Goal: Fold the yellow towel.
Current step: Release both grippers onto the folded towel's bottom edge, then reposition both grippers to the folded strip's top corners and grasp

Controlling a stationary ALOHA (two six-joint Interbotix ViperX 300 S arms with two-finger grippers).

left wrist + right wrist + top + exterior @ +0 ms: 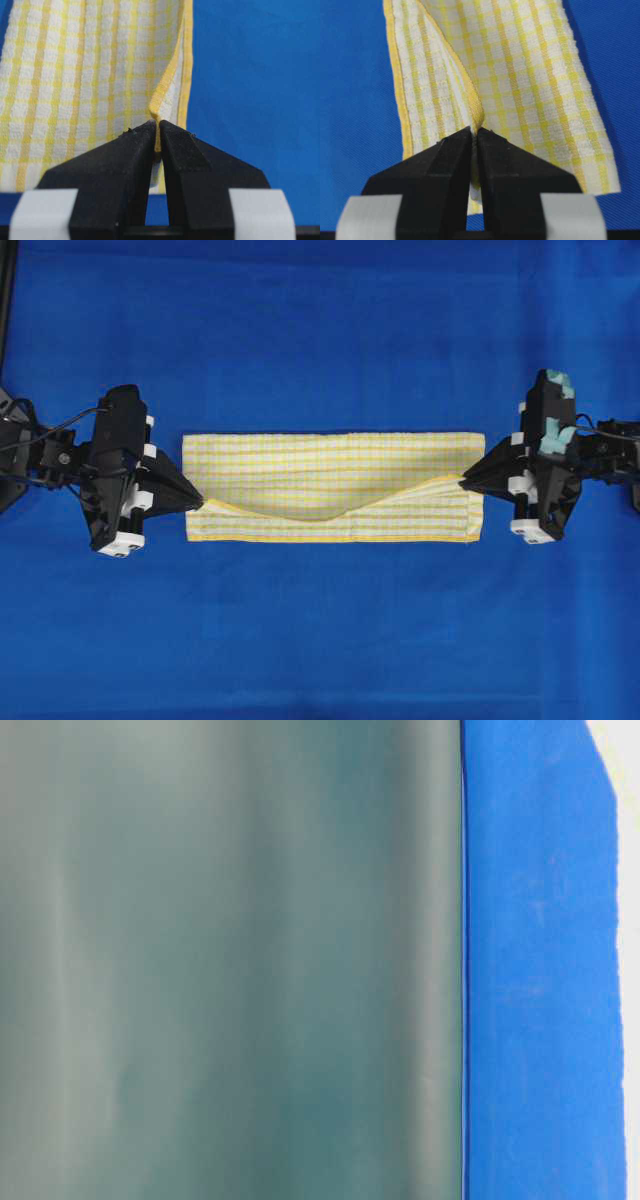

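Pincer jaws on both arms are pressed together on cloth: my left pincer (197,505) has the hem of the yellow towel (330,472) nipped at the left short end, and my right pincer (466,478) has the matching hem at the right short end. The left wrist view shows the yellow edge standing up between the closed tips, and the right wrist view shows the same.

The towel lies as a long band across the middle of the bench (320,330), well in from every edge. Its upper layer hangs slack between the two grips and sags in the centre, leaving a strip of the lower layer showing along the near side.

To do this fold well, I judge both ends should travel together toward the near edge of the bench at the same pace and height, so the sag comes down evenly and the carried hem lands on the near hem instead of skewing. I would keep the tension light; pulling outward could drag the bottom layer.

Both arms reach in low from the left and right edges, pincers roughly level and pointing inward at each other. The table-level view is blurred and shows nothing useful.
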